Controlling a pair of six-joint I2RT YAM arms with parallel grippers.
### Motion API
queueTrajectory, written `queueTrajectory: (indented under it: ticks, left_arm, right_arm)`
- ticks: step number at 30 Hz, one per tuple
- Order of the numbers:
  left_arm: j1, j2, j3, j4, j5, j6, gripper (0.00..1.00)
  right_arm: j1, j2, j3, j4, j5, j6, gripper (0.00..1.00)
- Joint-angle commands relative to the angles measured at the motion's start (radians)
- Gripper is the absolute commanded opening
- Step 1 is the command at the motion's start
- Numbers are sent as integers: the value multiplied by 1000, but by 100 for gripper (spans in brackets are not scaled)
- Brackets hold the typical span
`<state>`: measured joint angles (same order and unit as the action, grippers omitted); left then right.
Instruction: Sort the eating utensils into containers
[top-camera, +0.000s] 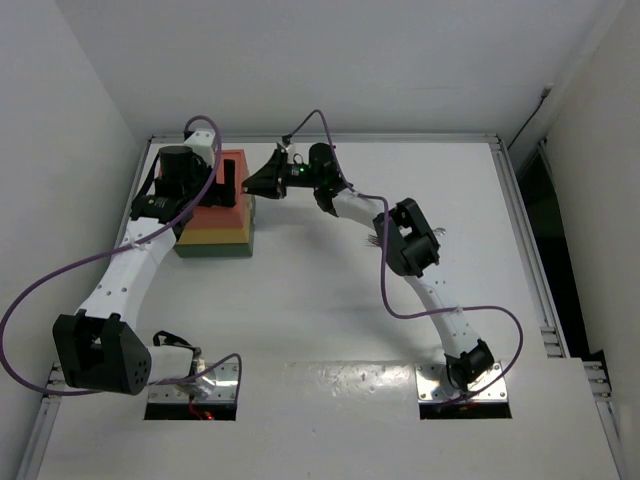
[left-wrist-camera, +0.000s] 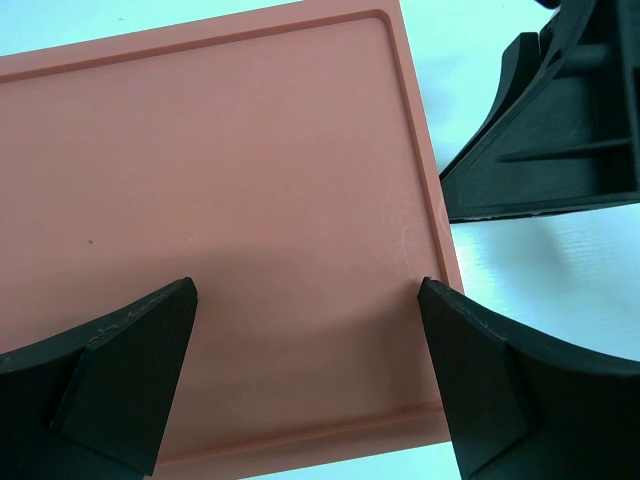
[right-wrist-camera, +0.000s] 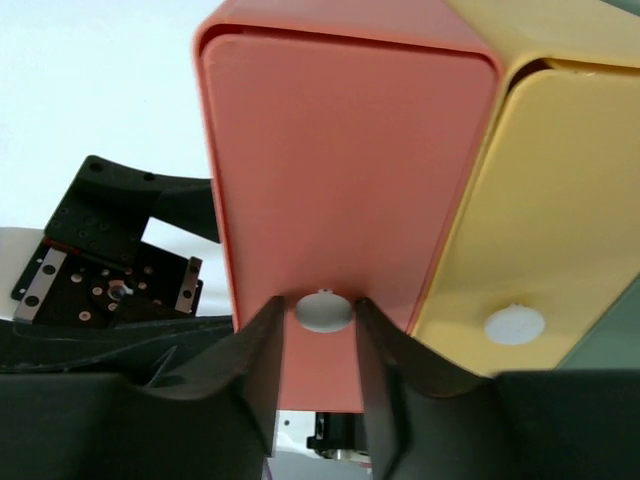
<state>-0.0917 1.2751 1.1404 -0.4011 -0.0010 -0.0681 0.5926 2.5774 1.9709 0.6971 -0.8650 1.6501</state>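
The containers (top-camera: 215, 222) stand at the back left as one block: red-orange top, yellow middle, dark green bottom. My left gripper (top-camera: 232, 178) hovers open over the red-orange top (left-wrist-camera: 220, 180), its fingers (left-wrist-camera: 120, 370) wide apart with nothing between them. My right gripper (top-camera: 258, 182) is at the block's right face. In the right wrist view it (right-wrist-camera: 318, 302) is closed round the white knob (right-wrist-camera: 322, 311) of the red-orange drawer (right-wrist-camera: 340, 150). No eating utensil shows clearly; thin pale bits (top-camera: 378, 240) peek out under the right arm's elbow.
The yellow drawer (right-wrist-camera: 545, 220) with its own white knob (right-wrist-camera: 514, 325) sits beside the red-orange one, and the green one (right-wrist-camera: 612, 345) past it. The right gripper's black body (left-wrist-camera: 560, 130) is close to the block's corner. White walls enclose the table at the left, back and right.
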Motion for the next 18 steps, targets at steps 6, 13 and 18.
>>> queueTrajectory:
  ticks: [6,13,18]
  left_arm:
    - [7,46,-64,-145,-2,17,100]
    - [7,46,-64,-145,-11,17,100]
    - [7,55,-54,-145,-42,8,100]
  right_arm:
    - [38,9,-10,79,9,27,18]
    - [29,-43,-59,102,-9,27,1]
    - [-10,-91,-132,102,-43,-7,0]
